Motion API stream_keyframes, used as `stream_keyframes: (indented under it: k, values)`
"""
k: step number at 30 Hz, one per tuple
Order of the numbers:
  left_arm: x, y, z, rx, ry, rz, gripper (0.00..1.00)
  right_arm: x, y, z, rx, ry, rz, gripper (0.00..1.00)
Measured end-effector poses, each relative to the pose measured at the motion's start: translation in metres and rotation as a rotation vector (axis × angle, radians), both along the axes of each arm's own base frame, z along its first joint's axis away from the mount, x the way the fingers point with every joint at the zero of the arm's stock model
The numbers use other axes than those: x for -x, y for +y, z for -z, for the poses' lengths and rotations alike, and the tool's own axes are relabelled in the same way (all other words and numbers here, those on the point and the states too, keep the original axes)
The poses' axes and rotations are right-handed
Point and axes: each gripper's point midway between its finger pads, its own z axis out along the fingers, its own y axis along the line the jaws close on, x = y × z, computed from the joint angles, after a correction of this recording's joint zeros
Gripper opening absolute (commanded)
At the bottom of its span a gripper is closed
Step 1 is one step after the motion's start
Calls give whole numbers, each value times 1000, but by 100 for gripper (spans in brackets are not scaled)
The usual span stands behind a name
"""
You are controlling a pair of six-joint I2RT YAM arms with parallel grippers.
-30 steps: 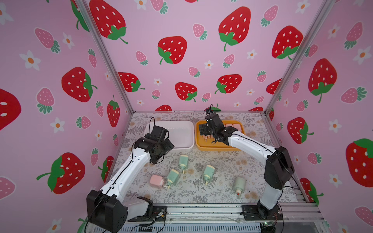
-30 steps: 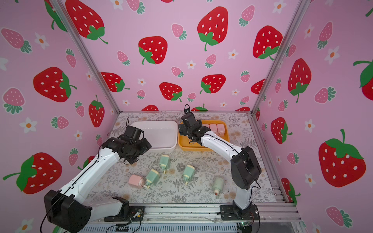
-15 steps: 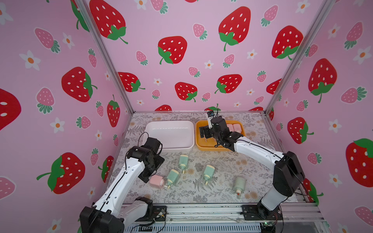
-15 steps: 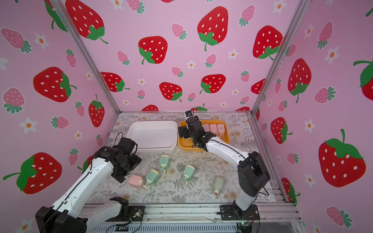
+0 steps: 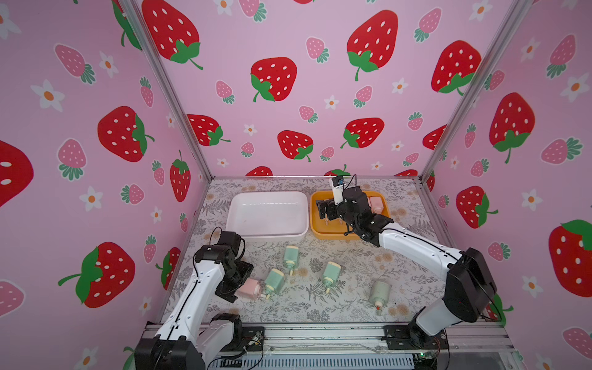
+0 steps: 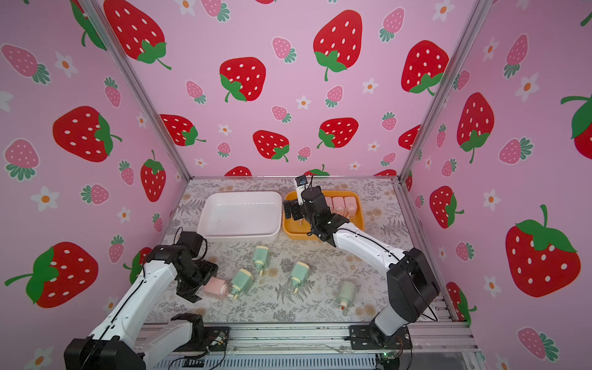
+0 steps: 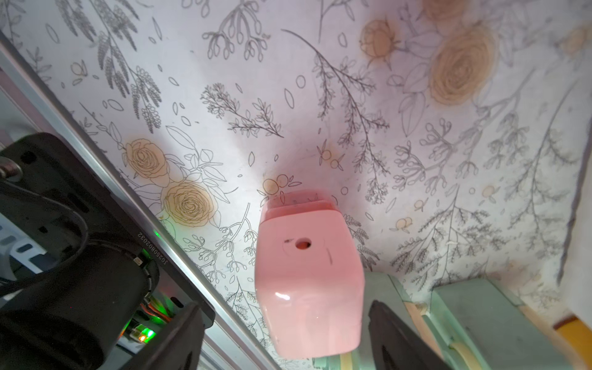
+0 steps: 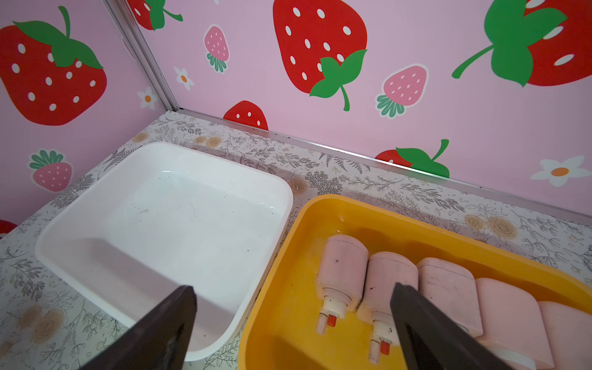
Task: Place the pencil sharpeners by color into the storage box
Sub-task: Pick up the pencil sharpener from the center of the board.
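A pale pink pencil sharpener [image 5: 251, 288] [image 7: 307, 272] lies on the floral table at the front left. My left gripper [image 5: 240, 283] [image 7: 285, 339] is low over it and open, one finger on each side, with a gap still showing on one side. Several mint green sharpeners lie loose nearby, the closest [image 5: 275, 280] touching the pink one. My right gripper [image 5: 326, 209] [image 8: 293, 286] hangs open and holds nothing over the left part of the yellow storage box [image 5: 323, 235] [image 8: 416, 224]. Several pink sharpeners [image 8: 342, 266] [image 6: 344, 205] lie there in a row.
A white storage box [image 5: 267, 213] [image 8: 160, 208] with nothing in it stands left of the yellow one at the back. More green sharpeners lie at mid table [image 5: 291, 256] [image 5: 331, 272] and front right [image 5: 379, 292]. The metal front rail [image 5: 320, 333] runs close to my left gripper.
My left arm swung from beside the white box down to the pink sharpener, and its jaws have begun to narrow around it. My right gripper shifted slightly over the yellow box, still open.
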Motion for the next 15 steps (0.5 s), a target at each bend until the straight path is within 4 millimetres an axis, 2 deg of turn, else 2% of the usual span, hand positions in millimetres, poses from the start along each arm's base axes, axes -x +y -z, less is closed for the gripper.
stream_keyframes:
  k: [9, 12, 15]
  values:
    - [-14, -1, 4, 24, -65, -1, 61, 6, 8, -1, 37, -22, -31, 100]
    - [-19, 0, 5, 23, -75, 2, 62, 10, 13, -1, 61, -35, -48, 100]
    - [-20, 2, 6, 14, -73, 4, 71, 13, 18, -1, 86, -50, -60, 100]
